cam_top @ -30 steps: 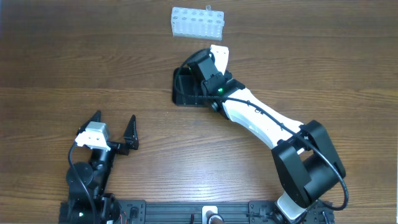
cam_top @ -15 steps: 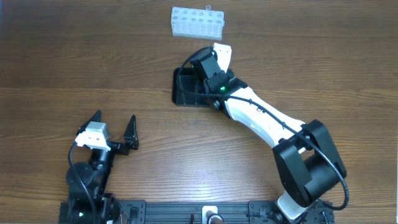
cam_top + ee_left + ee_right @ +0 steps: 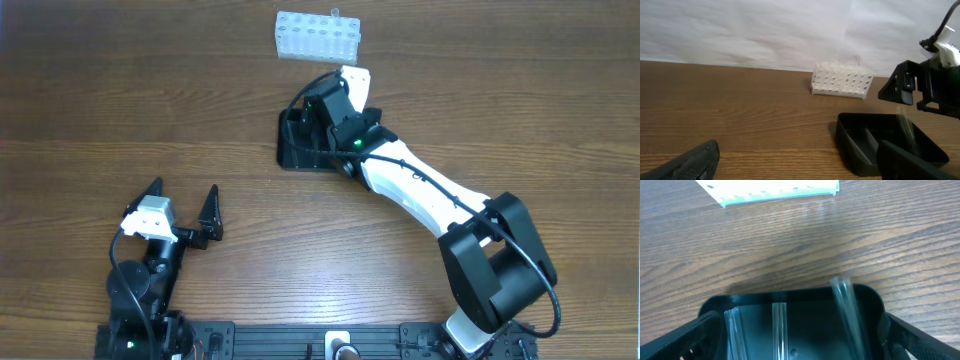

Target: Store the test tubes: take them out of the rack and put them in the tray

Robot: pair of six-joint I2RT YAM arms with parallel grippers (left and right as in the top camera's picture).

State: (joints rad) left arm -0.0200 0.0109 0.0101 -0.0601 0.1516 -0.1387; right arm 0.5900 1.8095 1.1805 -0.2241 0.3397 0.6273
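Wooden table (image 3: pixel 120 90) with two items.
White rack (image 3: pixel 316 36) stands at far centre; black tray (image 3: pixel 290 152) lies nearer, at mid-table, apart from the rack.

The left arm (image 3: pixel 148 275) is black, with a white wrist block (image 3: pixel 152 213) and black triangular gripper fingers (image 3: pixel 210 205). The right arm (image 3: pixel 400 195) has a glossy white shell between bulky rounded black joints, a thin black cable (image 3: pixel 428 184) and a small green light (image 3: pixel 354 144).
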